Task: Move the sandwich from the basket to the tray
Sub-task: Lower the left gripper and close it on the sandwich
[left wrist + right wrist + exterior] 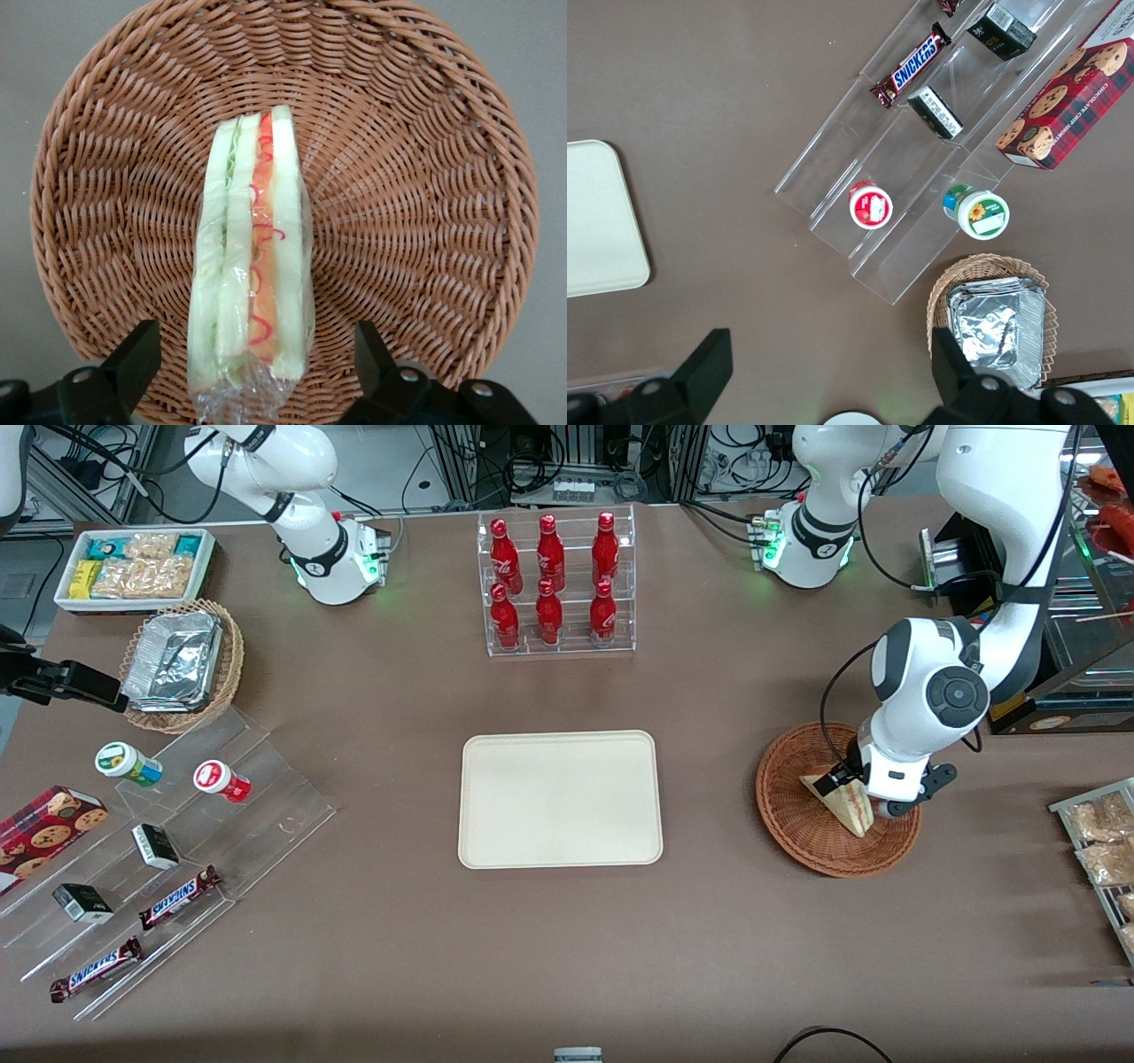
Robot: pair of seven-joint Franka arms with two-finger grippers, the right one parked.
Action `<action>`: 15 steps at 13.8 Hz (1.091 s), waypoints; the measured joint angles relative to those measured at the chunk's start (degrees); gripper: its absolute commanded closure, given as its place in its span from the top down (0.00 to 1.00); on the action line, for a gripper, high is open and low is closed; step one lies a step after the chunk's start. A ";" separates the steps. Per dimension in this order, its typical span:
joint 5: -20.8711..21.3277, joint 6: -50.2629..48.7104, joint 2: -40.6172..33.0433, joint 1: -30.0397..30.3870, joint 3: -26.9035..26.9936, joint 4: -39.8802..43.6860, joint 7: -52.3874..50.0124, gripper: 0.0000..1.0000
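The sandwich (843, 804) is a plastic-wrapped wedge of white bread with red, orange and green filling. It stands on edge in the round reddish-brown wicker basket (791, 828), toward the working arm's end of the table. My left gripper (859, 797) is above the basket, open, with one finger on each side of the sandwich and a gap at each. In the left wrist view the sandwich (252, 257) lies between the black fingers (137, 354) over the basket weave (425, 221). The cream tray (560, 799) lies bare at mid-table.
A clear rack of red bottles (556, 584) stands farther from the front camera than the tray. Toward the parked arm's end are a stepped acrylic stand with snacks (168, 850), a tan basket with foil trays (182, 664) and a white snack bin (135, 567). Snack packets (1103, 841) lie beside the wicker basket.
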 measured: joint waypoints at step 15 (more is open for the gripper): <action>0.80 -12.75 -0.21 -1.25 -0.59 9.25 -0.76 0.00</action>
